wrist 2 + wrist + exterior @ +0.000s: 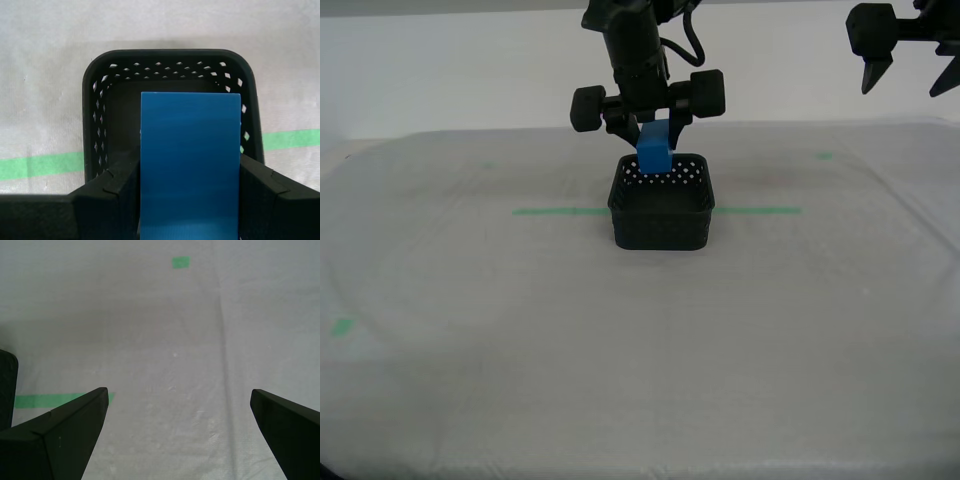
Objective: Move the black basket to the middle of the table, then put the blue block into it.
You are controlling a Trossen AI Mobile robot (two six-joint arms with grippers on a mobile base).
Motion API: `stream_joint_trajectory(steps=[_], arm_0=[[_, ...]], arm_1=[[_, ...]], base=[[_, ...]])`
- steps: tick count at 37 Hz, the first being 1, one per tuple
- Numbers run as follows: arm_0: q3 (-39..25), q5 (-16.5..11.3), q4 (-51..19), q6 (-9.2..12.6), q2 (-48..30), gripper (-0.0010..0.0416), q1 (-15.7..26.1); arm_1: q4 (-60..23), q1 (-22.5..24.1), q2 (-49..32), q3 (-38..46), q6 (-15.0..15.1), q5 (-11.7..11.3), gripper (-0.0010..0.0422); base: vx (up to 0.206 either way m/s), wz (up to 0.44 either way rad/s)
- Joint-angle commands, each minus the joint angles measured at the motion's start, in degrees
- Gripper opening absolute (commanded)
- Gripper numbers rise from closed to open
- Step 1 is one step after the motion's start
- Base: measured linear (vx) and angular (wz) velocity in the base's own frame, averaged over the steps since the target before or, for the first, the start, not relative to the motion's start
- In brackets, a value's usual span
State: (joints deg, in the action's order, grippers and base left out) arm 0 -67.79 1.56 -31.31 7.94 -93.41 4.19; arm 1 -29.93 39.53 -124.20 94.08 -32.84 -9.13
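Observation:
The black basket [661, 212] [170, 70] stands on the table [640, 340] near its middle, across the green tape line [560, 211]. Just above the basket's far rim hangs the blue block [654, 152] [190, 160], held upright between the fingers of my second gripper [651, 138] [190, 200], which is shut on it. My first gripper [906, 75] [177, 432] hangs open high at the exterior view's upper right, with only bare sheeting between its fingers. A sliver of the basket's wall [7, 387] shows at the edge of the first wrist view.
Small green marks [342, 326] [825, 155] [181, 262] lie on the pale sheeting. The tape line continues past the basket toward the exterior view's right [760, 210] [292, 138]. The table's rounded edge curves at the exterior view's left.

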Motion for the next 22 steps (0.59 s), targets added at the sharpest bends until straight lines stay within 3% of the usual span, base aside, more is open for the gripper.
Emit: stream_joint_trajectory(steps=[1,9,15,22], arm_0=[[-0.02,-0.02,0.02,-0.04,0.04,0.0398,0.00],[-0.02,-0.02,0.02,-0.04,0.04,0.0398,0.00],[-0.02,-0.02,0.02,-0.04,0.04,0.0399,0.00],[-0.02,-0.02,0.02,-0.04,0.04,0.0398,0.00]], arm_1=[[0.90,0.09,0.04,-0.96,1.18,-0.50,0.0000],[0.52,0.20,0.04,-1.44,0.76,-0.48,0.0000],[0.46,0.24,0.04,-1.44,-1.33,-0.42,0.0000],[-1.01,0.22,0.04,-1.44,-1.22,-0.37,0.0000]], base=[[0.000,0.000],[0.000,0.000],[0.000,0.000],[0.000,0.000]])
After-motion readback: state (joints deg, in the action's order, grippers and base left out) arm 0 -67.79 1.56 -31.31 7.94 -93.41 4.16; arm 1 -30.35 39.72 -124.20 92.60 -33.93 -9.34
